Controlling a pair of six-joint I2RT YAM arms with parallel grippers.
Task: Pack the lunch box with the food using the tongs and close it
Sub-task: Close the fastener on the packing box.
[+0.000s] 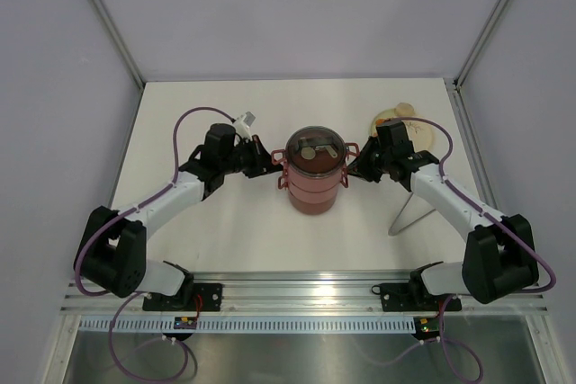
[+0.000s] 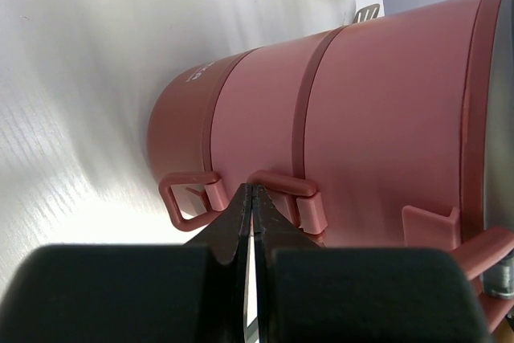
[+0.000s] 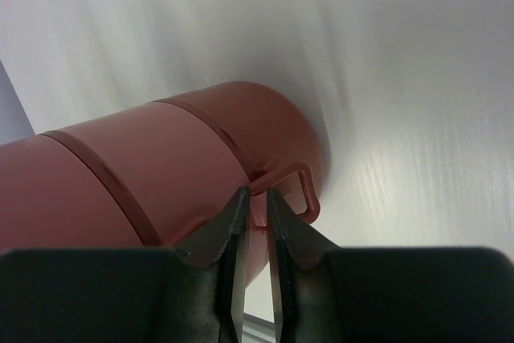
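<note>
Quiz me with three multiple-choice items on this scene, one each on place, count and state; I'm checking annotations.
1. Where do the tongs lie?
A. on the table right of the lunch box
B. inside the lunch box
C. in the left gripper

2. How many tiers does the lunch box stack?
A. one
B. three
C. five

3. How are the left gripper jaws?
A. wide open
B. shut
C. holding food

Answers: 1 A, they rest by the right arm. 2 B, the wrist views show three bands. 3 B, the fingers meet.

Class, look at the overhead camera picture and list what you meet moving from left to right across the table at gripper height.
left gripper → lunch box → right gripper → tongs
</note>
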